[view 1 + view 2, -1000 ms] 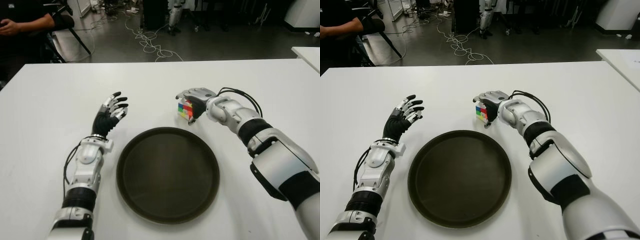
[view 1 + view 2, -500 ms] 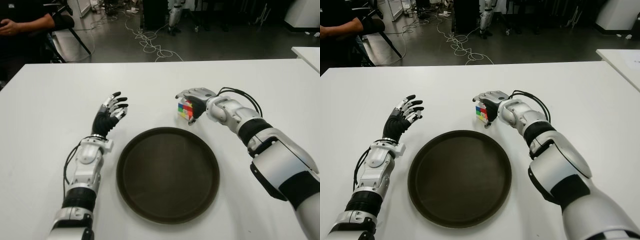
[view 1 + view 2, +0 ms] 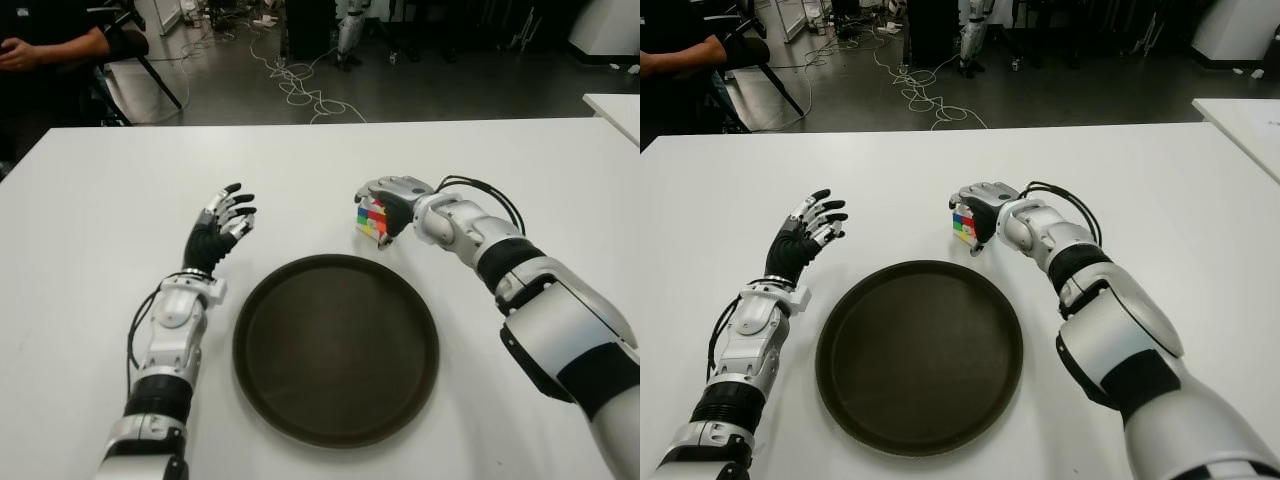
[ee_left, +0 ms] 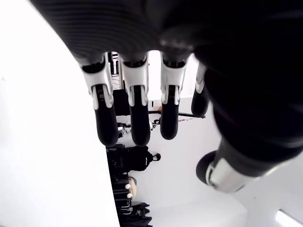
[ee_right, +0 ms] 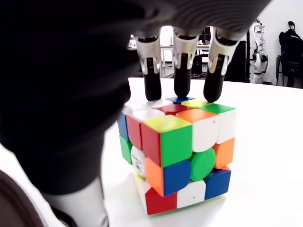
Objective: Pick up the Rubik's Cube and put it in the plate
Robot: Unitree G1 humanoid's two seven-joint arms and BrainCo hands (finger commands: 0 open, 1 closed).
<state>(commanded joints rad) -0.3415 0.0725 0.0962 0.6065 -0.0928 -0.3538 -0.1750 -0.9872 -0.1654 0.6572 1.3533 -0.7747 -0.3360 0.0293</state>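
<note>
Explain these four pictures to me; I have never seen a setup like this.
This is a humanoid robot with two arms, each ending in a robot hand with several fingers. Two pictures come from cameras in its head, looking down at a white table. The other two come from cameras on each wrist, close to that hand.

On the table lies a dark round plate. Just beyond its far edge, the right robot hand is curled over a colourful Rubik's Cube; its fingertips touch the cube's top, and the cube looks tilted. The left robot hand shows left of the plate, fingers spread, holding nothing.
</note>
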